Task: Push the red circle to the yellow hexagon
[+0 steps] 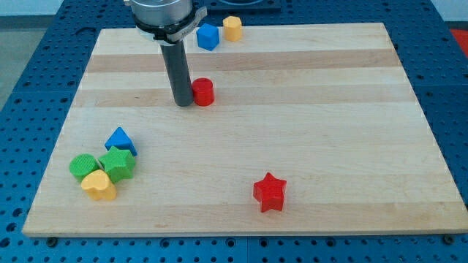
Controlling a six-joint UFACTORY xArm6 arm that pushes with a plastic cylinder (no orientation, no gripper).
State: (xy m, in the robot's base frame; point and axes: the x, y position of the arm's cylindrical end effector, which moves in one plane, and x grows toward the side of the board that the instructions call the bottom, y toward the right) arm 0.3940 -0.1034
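The red circle (203, 92) stands on the wooden board in the upper middle. My tip (183, 103) rests on the board just to the view's left of the red circle, touching or nearly touching it. The yellow hexagon (232, 28) sits near the view's top edge of the board, above and to the right of the red circle. A blue cube (208, 36) stands right next to the hexagon, on its left.
A red star (269, 192) lies at the lower middle right. At the lower left is a cluster: a blue triangle (121, 140), a green block (117, 163), a green circle (83, 166) and a yellow heart (99, 185). The wooden board (329, 109) is surrounded by a blue table.
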